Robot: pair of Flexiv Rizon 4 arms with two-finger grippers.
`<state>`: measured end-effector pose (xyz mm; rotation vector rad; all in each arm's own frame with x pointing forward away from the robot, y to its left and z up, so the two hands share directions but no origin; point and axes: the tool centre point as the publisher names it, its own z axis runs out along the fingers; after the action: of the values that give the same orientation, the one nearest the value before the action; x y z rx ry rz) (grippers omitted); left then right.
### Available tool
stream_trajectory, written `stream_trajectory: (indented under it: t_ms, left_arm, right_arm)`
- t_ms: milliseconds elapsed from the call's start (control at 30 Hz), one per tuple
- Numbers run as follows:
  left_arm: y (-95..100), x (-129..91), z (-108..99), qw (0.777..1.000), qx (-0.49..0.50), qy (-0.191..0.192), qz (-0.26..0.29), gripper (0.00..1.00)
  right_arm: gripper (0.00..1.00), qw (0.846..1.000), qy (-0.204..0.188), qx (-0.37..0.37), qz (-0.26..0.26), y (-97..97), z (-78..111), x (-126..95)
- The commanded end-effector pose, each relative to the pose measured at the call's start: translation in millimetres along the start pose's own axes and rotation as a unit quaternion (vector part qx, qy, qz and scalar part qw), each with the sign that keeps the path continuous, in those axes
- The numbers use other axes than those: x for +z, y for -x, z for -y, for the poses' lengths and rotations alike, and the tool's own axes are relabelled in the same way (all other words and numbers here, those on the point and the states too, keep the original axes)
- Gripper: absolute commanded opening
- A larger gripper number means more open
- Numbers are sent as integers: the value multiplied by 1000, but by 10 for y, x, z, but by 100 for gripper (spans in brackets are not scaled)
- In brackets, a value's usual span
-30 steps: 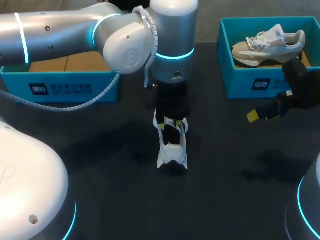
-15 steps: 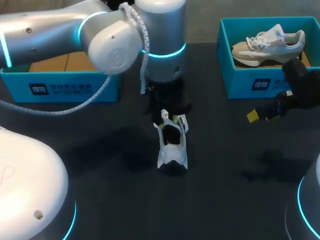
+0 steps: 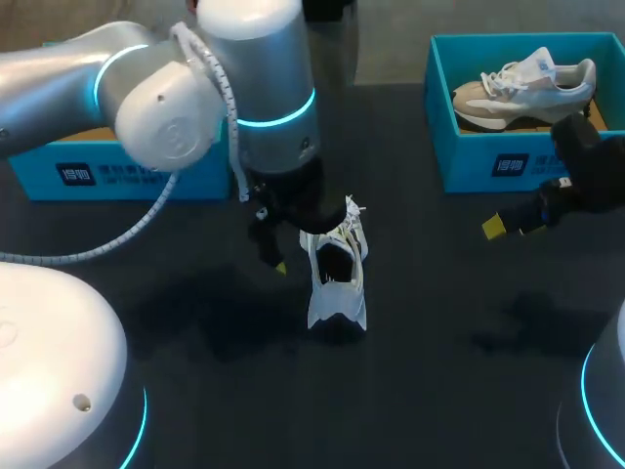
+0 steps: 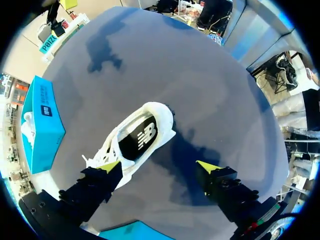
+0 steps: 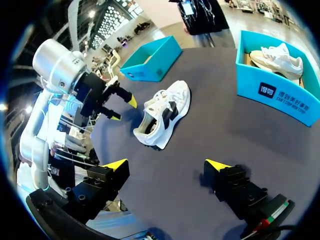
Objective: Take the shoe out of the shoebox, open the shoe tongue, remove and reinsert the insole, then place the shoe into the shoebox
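A white shoe (image 3: 337, 274) stands on the dark table at its middle, its tongue pulled up and its dark insole (image 4: 140, 141) showing in the opening. My left gripper (image 3: 293, 250) hangs open just left of the shoe's tongue, holding nothing. In the left wrist view the shoe (image 4: 137, 142) lies ahead of the gripper (image 4: 158, 167), close to one fingertip. My right gripper (image 3: 508, 227) is open and empty off to the right, with the shoe (image 5: 165, 112) and my left gripper (image 5: 123, 109) ahead of it (image 5: 167, 165).
A teal shoebox (image 3: 117, 166) with a brown floor stands at the back left, behind my left arm. Another teal box (image 3: 508, 166) at the back right holds a beige and white shoe (image 3: 527, 88).
My left gripper has opened wide, let go of the shoe's tongue, and swung from above the shoe's opening to its left side. The shoe stayed put. The right arm has not moved.
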<state>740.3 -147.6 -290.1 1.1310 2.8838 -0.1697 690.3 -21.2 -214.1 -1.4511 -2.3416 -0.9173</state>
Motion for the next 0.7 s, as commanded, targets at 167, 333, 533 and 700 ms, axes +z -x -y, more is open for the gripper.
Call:
stream_trajectory:
  t_ms: [167,333,533,700]
  left_arm:
    - [-52,-1,-15,1000,1,-1,19,100]
    - [-52,-1,-15,1000,1,-1,19,100]
    - [-69,-54,-29,999,-50,3,19,100]
    - [-67,-128,-11,985,-167,44,6,100]
  right_arm:
    - [100,1000,-1,1,1,-2,0,6]
    - [100,1000,-1,1,1,-2,0,6]
    - [100,1000,-1,1,1,-2,0,6]
    - [100,1000,-1,1,1,-2,0,6]
